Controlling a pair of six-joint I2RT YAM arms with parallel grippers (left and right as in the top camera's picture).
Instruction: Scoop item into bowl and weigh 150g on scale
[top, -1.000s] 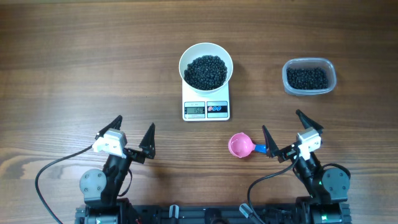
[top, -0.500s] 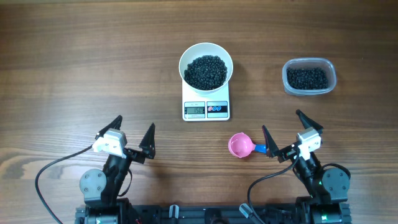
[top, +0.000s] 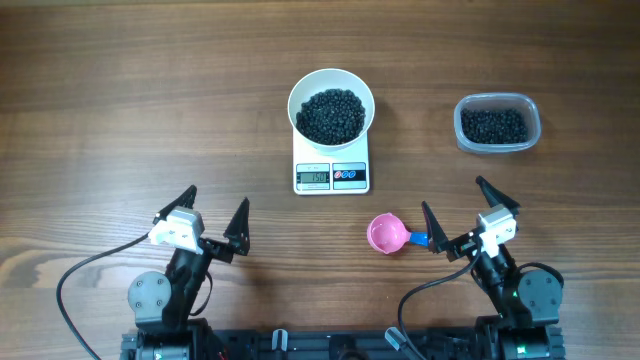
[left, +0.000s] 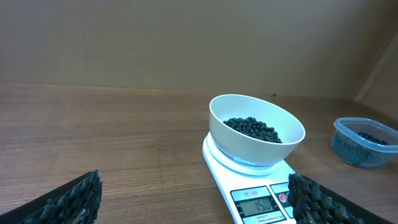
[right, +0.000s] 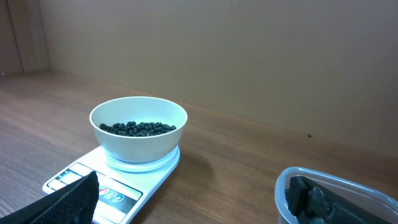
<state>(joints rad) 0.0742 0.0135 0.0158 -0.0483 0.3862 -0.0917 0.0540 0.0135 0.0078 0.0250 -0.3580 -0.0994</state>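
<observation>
The white bowl (top: 297, 98) stands on the white scale (top: 305, 162) at the table's middle, with a heap of black beads (top: 331, 115) in it. In the left wrist view the scale's display (left: 257, 205) reads 150 under the bowl (left: 249, 152). My left gripper (top: 216, 197) stands open near the front left edge, with nothing between its fingers. My right gripper (top: 452, 195) is open at the front right, just right of the pink scoop (top: 386, 234), which lies on the wood. The right wrist view shows the bowl (right: 138, 146) on the scale (right: 118, 183).
A clear plastic tub (top: 461, 125) with more black beads stands at the back right, also seen as the tub (right: 292, 186) in the right wrist view. The scoop's blue handle (top: 418, 239) points toward the right gripper. Cables trail along the front edge.
</observation>
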